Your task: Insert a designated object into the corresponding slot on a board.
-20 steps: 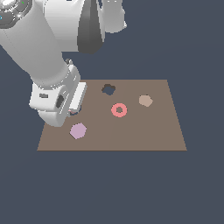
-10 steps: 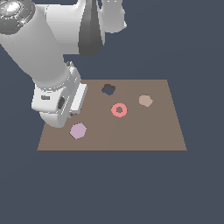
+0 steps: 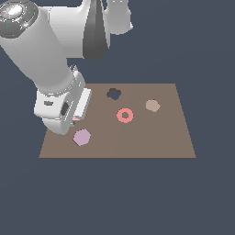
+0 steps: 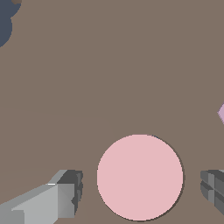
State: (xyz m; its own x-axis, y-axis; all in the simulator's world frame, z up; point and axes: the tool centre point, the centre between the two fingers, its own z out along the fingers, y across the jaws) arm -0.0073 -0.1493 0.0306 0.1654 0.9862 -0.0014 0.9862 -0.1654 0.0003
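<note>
Disc between open hand fingers, slot probably hidden beneath it

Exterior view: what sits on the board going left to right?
Gripper over the mostly hidden pink disc → mauve hexagon → lobed dark hole → pink ring → tan pentagon, all on the brown board.

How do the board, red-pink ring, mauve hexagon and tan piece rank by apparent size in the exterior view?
1. board, by far largest
2. red-pink ring and mauve hexagon, about alike, so unranked
3. tan piece, slightly smaller, though it lies farther back
</note>
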